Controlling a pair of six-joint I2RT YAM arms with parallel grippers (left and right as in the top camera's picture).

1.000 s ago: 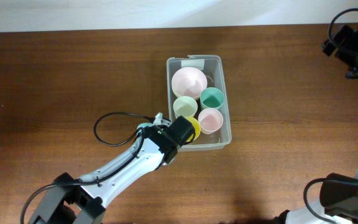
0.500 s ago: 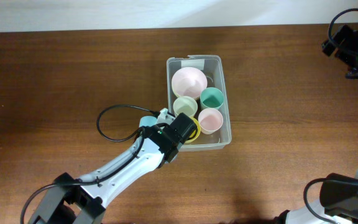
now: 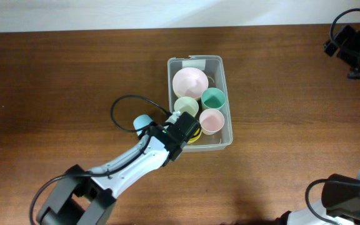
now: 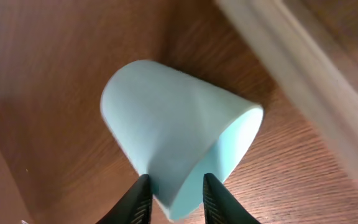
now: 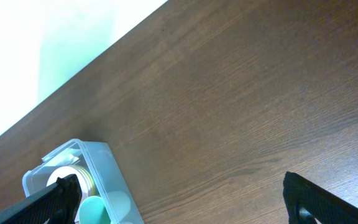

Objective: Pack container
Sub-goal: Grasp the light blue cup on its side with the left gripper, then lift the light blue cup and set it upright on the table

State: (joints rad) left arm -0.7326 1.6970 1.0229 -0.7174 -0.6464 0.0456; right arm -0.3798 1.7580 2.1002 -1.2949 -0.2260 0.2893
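Container (image 3: 228,119) on tabletop (image 3: 67,75), holding bowl (image 3: 190,80) and cups (image 3: 212,98). Likely light, thin-walled, slick, slightly flexy; grip the rim lip. Left tool (image 4: 174,186) part open at pale-blue cup (image 4: 173,118) nearby; right tool (image 5: 182,202) apart, empty.

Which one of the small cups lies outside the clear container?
The light blue cup: it is on the table, left of the container, while the pale green cup, the teal cup and the pink cup stand inside it.
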